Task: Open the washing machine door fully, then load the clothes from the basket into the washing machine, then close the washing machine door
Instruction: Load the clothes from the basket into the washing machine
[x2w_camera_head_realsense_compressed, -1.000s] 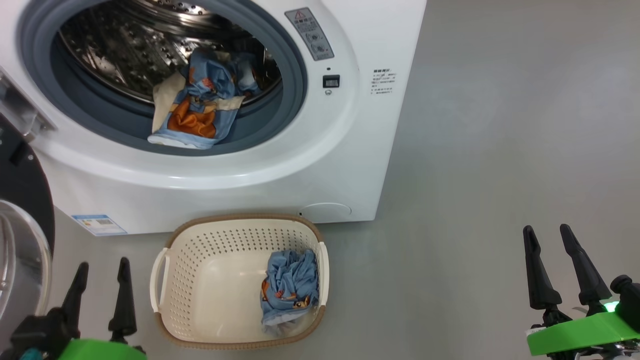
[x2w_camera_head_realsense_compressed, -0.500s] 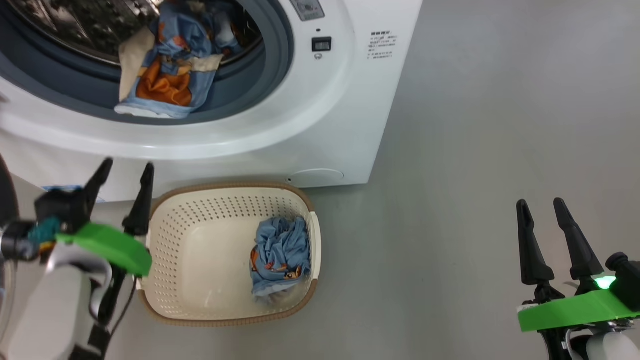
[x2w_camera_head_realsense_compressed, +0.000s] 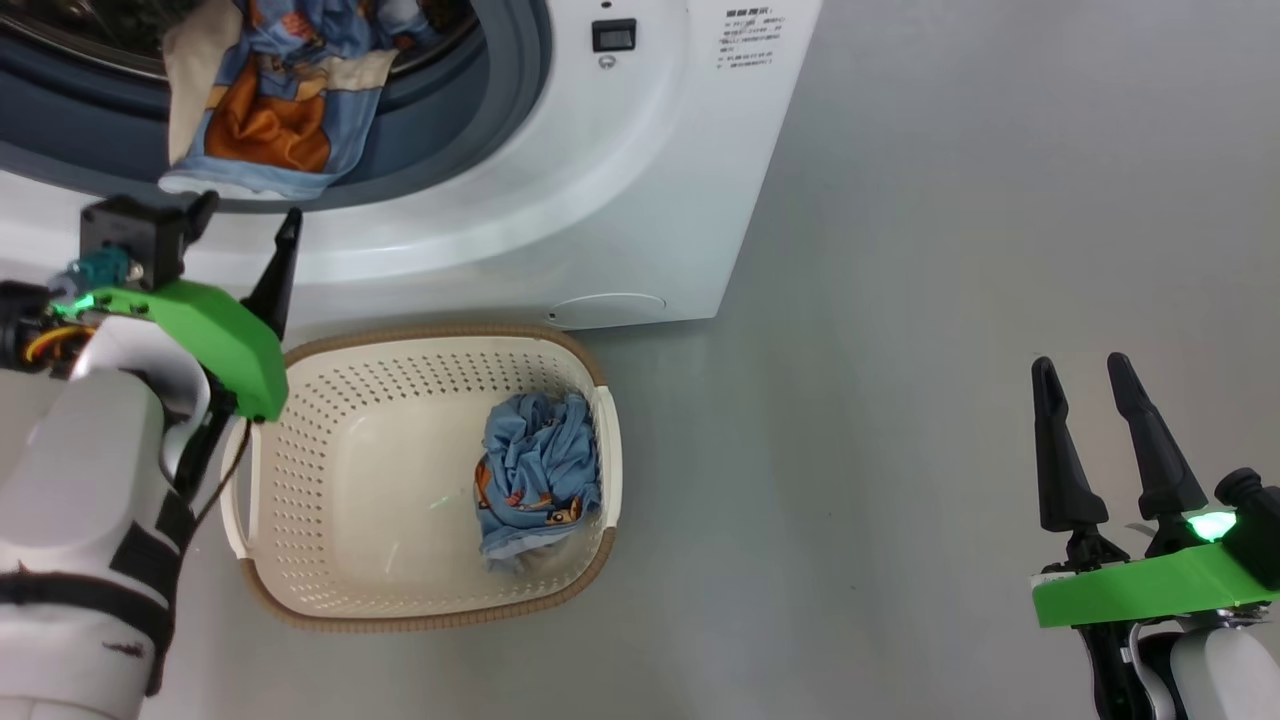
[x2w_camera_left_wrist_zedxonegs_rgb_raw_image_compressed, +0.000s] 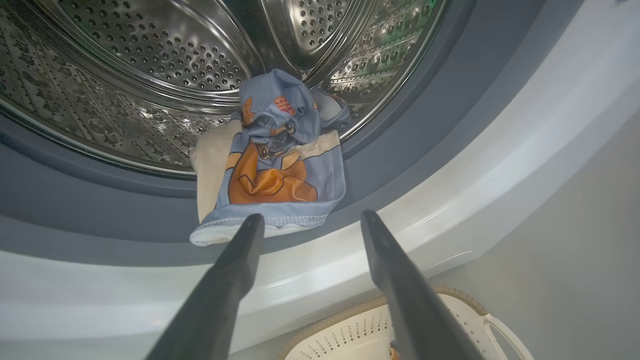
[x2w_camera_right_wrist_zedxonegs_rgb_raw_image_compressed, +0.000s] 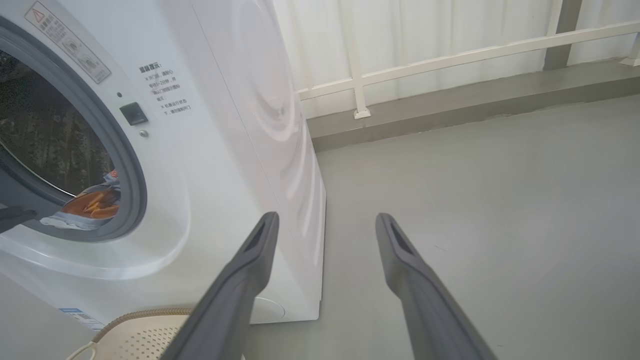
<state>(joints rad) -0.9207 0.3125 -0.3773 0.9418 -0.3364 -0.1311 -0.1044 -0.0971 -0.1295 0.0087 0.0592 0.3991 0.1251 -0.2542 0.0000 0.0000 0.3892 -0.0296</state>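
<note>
Clothes (x2w_camera_head_realsense_compressed: 540, 470) split two ways in the head view: one piece lies crumpled at the right of the basket (x2w_camera_head_realsense_compressed: 340, 500) on the floor (x2w_camera_head_realsense_compressed: 900, 300) before the washing machine (x2w_camera_head_realsense_compressed: 600, 200), while the draped garment (x2w_camera_head_realsense_compressed: 270, 110) hangs over the grey gasket (x2w_camera_head_realsense_compressed: 510, 110), the left gripper (x2w_camera_head_realsense_compressed: 248, 215) spread empty just below it and the right gripper (x2w_camera_head_realsense_compressed: 1078, 363) parted and empty well off to the right. Left wrist view, fingers wide, pointing at that draped hem with the steel drum (x2w_camera_left_wrist_zedxonegs_rgb_raw_image_compressed: 150, 75) behind. Right wrist view, fingers apart on nothing, aimed at the machine's front corner and grey floor.
</note>
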